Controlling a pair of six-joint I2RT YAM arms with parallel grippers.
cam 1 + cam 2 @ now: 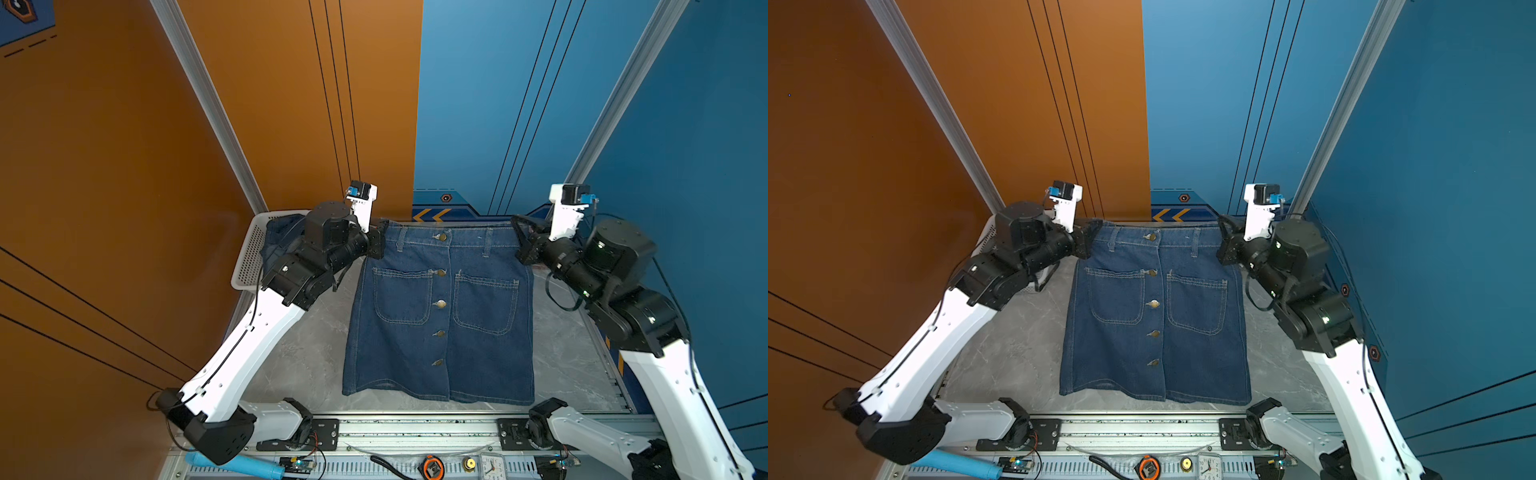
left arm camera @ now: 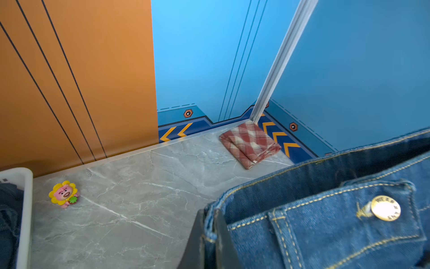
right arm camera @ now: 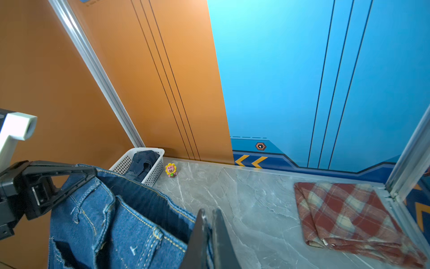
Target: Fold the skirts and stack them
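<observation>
A dark blue denim skirt (image 1: 440,316) (image 1: 1154,316) with front buttons and two patch pockets hangs spread out, buttons towards the top views. My left gripper (image 1: 384,232) (image 2: 210,212) is shut on its left waistband corner. My right gripper (image 1: 519,230) (image 3: 208,210) is shut on the right corner. The waistband (image 2: 325,233) stays taut between them. A folded red, cream and tan plaid skirt (image 2: 250,144) (image 3: 344,214) lies flat in the far right corner of the table, hidden in both top views. Another denim skirt (image 1: 278,237) (image 3: 143,163) lies crumpled in the basket.
A white perforated basket (image 1: 249,257) (image 3: 153,174) stands at the far left of the grey marble table (image 2: 139,209). A small sunflower toy (image 2: 64,193) (image 3: 171,170) sits beside it by the back wall. A clock (image 1: 492,467), tape measure (image 1: 434,467) and blue tube (image 1: 245,465) lie on the front rail.
</observation>
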